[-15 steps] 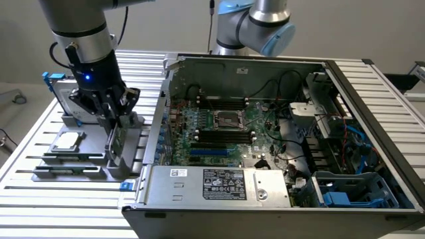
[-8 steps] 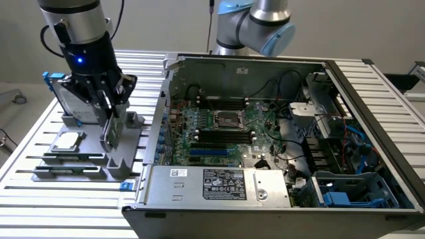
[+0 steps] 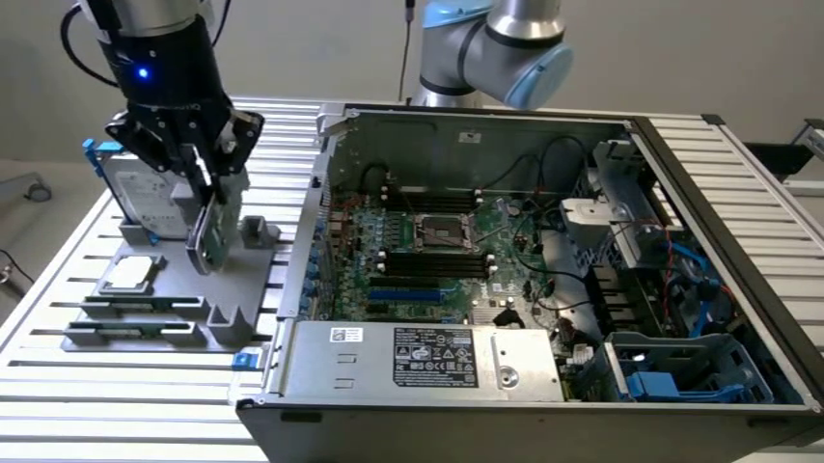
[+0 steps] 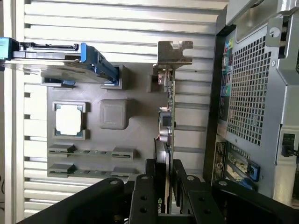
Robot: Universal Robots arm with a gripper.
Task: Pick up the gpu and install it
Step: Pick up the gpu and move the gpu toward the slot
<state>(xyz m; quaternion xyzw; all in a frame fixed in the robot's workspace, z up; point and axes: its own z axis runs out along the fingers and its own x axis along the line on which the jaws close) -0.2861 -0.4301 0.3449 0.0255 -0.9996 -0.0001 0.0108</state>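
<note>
The gpu [image 3: 212, 231] stands on edge over the grey holder tray [image 3: 154, 304] at the exterior view's left. My gripper [image 3: 193, 164] comes down from above and is shut on the card's upper edge. In the wrist view the gpu [image 4: 166, 128] appears edge-on, with its silver end bracket [image 4: 174, 53] at the far end and my gripper [image 4: 164, 186] clamped on either side of it. Whether the card's lower edge still touches the tray I cannot tell.
The open computer case [image 3: 721, 222] lies at the exterior view's right, motherboard [image 3: 431, 256] exposed, power supply [image 3: 425, 359] at its front. On the tray are a silver hard drive with blue frame [image 3: 129, 183], a square processor chip [image 3: 131, 274] and memory sticks [image 3: 135, 318].
</note>
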